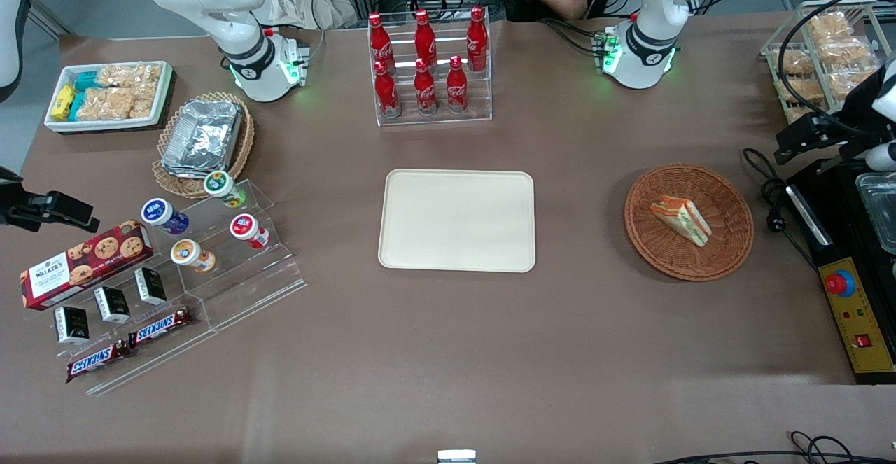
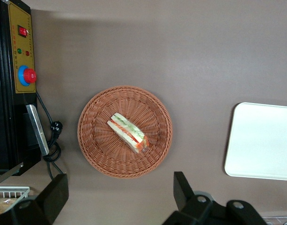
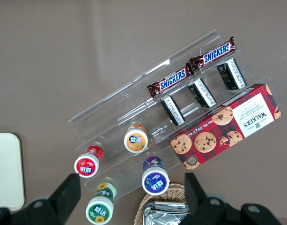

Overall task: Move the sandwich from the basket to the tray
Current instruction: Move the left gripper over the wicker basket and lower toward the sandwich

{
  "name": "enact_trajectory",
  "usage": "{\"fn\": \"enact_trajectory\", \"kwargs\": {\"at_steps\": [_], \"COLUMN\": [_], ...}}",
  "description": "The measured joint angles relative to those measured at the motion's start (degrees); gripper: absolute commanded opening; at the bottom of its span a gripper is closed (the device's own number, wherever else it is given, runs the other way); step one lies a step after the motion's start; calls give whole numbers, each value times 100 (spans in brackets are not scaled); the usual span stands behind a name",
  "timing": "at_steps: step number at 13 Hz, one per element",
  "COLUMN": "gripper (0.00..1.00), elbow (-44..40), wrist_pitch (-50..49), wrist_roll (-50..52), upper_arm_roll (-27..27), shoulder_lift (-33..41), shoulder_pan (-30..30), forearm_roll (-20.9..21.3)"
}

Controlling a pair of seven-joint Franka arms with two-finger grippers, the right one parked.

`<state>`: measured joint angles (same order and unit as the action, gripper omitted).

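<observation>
Currently sandwich [image 1: 681,220] lying in basket [image 1: 728,254], tray [image 1: 456,220] bare at basket's 9 o'clock in front view, gripper [image 2: 120,197] above basket, jaws open, gripping nothing.

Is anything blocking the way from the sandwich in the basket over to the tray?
Nothing visible. The sandwich lies alone in the basket, and only bare table separates it from the tray. The open gripper hangs above the basket.

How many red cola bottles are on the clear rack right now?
6. Three stand on the rack's upper step, three on the lower, nearer the camera. The pincer hangs open above the basket.
</observation>
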<state>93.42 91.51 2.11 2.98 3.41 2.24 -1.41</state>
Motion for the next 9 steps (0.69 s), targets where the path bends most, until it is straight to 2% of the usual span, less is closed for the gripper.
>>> {"fn": "enact_trajectory", "kwargs": {"at_steps": [4,8,9], "gripper": [100,100,100], "elbow": [-55,56,279], "wrist_pitch": [-68,-368,-378], "wrist_roll": [419,2925,3260], "upper_arm_roll": [-72,-283,-290], "shoulder_lift": [-25,-97,-90], "shoulder_pan": [3,18,18], "forearm_roll": [0,37,167]}}
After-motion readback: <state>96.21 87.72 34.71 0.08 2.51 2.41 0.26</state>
